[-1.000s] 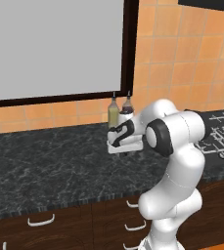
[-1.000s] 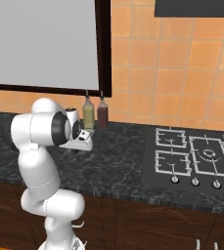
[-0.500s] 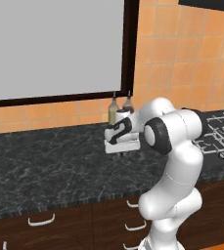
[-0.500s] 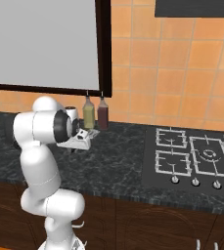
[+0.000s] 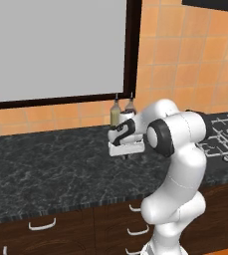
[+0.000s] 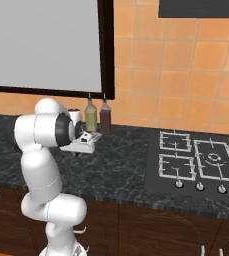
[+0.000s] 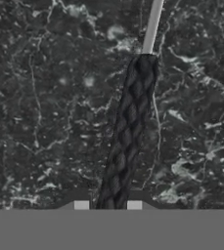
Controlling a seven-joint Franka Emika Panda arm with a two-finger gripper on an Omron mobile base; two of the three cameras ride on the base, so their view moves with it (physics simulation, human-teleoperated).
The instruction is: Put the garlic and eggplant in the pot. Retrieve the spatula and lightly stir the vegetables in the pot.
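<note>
Spatula (image 7: 128, 141) gripped by its handle, lying flat on the counter (image 7: 50, 122)

In the hand view the gripper (image 7: 107, 205) has its jaws closed on the near end of the black handle; the long axis runs straight away from them, the silver stem at the far end (slotted head out of sight); lifting comes next, I judge.
</note>
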